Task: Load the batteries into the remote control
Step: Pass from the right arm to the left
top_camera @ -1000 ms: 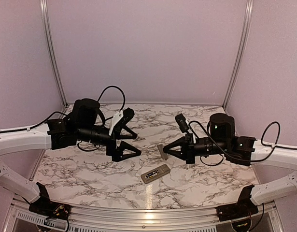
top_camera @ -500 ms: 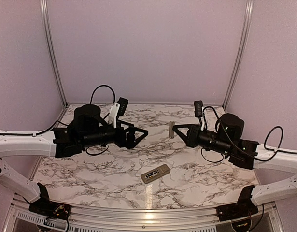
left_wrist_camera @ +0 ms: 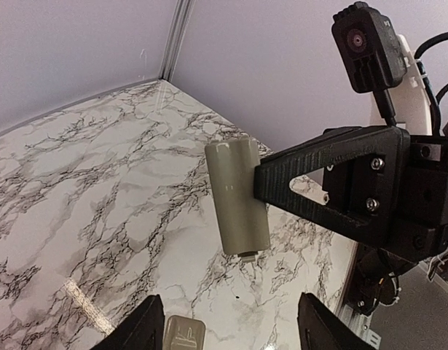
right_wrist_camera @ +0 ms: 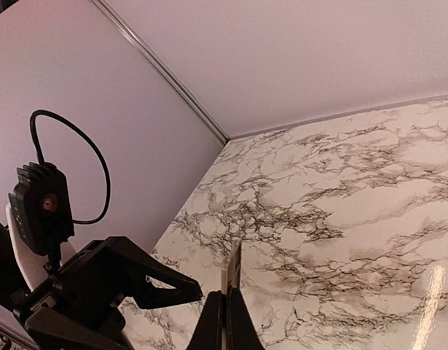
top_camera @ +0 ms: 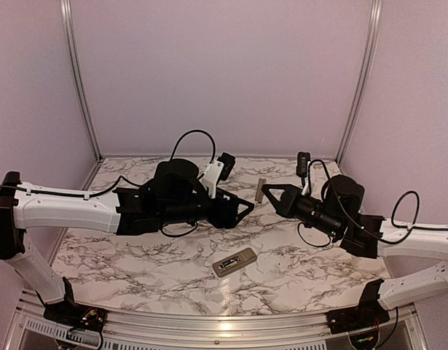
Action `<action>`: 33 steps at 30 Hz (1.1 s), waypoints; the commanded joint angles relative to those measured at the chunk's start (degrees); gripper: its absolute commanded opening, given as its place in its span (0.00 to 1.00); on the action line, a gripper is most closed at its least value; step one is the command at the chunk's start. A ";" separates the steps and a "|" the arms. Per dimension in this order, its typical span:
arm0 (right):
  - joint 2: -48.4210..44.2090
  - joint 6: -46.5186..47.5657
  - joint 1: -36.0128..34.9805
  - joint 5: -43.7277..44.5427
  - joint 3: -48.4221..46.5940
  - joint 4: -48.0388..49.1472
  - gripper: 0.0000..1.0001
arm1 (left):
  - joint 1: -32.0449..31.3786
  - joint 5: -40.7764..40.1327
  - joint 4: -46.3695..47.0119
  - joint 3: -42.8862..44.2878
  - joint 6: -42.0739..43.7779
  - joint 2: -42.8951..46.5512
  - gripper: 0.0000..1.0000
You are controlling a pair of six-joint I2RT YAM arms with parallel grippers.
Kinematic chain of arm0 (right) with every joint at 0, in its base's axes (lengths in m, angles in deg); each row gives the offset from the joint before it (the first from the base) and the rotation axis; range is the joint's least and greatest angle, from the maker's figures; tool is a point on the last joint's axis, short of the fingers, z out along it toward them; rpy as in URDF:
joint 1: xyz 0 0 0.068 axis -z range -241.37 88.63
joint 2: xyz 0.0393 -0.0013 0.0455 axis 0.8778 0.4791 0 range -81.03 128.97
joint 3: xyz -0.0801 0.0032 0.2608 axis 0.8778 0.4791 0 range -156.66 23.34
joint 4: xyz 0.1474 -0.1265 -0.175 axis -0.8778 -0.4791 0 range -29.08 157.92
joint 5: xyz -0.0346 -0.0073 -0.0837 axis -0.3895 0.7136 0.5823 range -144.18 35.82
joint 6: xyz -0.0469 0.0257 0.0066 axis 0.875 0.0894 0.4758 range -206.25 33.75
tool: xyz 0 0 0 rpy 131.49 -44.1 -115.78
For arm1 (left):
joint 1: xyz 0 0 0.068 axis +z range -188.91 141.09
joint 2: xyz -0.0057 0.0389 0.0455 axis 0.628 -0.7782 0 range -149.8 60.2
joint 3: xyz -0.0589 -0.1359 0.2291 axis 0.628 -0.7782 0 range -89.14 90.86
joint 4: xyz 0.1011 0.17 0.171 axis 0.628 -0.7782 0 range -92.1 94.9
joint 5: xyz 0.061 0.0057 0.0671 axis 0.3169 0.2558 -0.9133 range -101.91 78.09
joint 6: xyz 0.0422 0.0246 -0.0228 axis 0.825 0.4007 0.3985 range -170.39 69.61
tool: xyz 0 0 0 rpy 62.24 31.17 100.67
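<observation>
Right gripper [top_camera: 265, 193] pinches the cover [top_camera: 260, 190] aloft at centre frame, I reckon to leave the remote [top_camera: 234, 261], lower centre on the table [top_camera: 136, 255], free for loading. Left gripper [top_camera: 242, 213] spread, empty; no batteries in sight

White marble tabletop [top_camera: 136, 255], plain lilac walls [top_camera: 224, 73], aluminium posts [top_camera: 79, 80]

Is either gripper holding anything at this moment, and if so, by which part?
The right gripper pinches the small grey cover piece by one long edge, lifted in the air. The left gripper is open and empty.
</observation>
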 commanded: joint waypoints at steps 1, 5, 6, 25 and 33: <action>1.11 -2.61 -1.15 1.97 0.72 3.56 0.00 | -0.46 0.53 1.06 1.35 -0.39 -1.82 0.63; 1.30 -3.63 -1.50 1.75 1.30 4.82 0.00 | -0.48 -0.09 7.79 -1.36 -1.08 -1.60 0.58; 1.38 -3.75 -1.60 1.75 1.30 4.94 0.00 | -0.48 -0.08 9.27 -1.99 -1.16 -1.58 0.57; 1.70 -7.71 -2.02 1.13 2.61 8.99 0.00 | -0.48 -0.99 16.66 -1.26 -0.87 -6.09 0.53; 1.78 -8.34 -1.98 1.23 2.88 9.75 0.00 | -0.48 -0.83 15.77 0.32 -0.49 -7.89 0.51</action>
